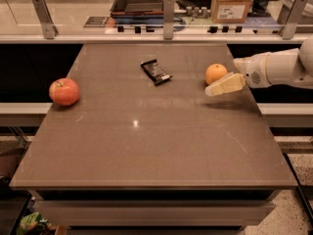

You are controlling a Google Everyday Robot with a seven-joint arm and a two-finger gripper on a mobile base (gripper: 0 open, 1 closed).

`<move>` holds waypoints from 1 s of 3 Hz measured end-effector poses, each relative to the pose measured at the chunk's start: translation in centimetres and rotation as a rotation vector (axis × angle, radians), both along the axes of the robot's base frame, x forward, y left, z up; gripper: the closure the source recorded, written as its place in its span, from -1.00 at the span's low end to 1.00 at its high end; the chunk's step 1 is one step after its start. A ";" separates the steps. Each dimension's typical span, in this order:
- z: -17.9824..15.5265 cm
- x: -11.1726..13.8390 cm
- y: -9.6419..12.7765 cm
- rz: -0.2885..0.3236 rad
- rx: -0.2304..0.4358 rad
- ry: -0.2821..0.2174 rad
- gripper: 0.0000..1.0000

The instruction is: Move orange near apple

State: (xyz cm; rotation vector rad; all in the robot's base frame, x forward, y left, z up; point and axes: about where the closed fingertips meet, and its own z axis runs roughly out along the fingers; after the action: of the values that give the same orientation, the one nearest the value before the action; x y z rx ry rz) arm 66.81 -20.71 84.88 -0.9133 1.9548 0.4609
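Three things we see on the brown bench [146,151]: apple [64,91] far left, dark wrapper [156,72] mid-far, orange [215,74] right, just beside our hand [210,90], grip unclear, below a glass-railed counter [166,18].

Single raised view, facing table [146,146] front, claw [211,90] at right

A wide brown desk [146,151] filled the middle of the room, a small glint of overhead light [135,124] on its top. Behind the desk ran a pale counter with upright metal posts [168,16]; a dark tray [139,1] and a cardboard box [231,4] sat on it. A light ledge [24,114] passed to either side of the desk. Speckled floor [288,214] showed at the desk's near right corner. The claw [211,90] hung over the desk's far right part.
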 end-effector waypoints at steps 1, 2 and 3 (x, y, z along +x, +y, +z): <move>-0.3 0.4 0.8 0.004 0.034 -0.005 -1.00; -0.5 0.4 1.0 0.008 0.034 -0.003 -0.63; -0.6 0.5 1.3 0.013 0.035 -0.001 -0.16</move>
State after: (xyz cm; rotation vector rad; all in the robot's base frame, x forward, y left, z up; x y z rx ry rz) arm 67.29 -19.42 84.31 -0.9037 1.9355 0.5007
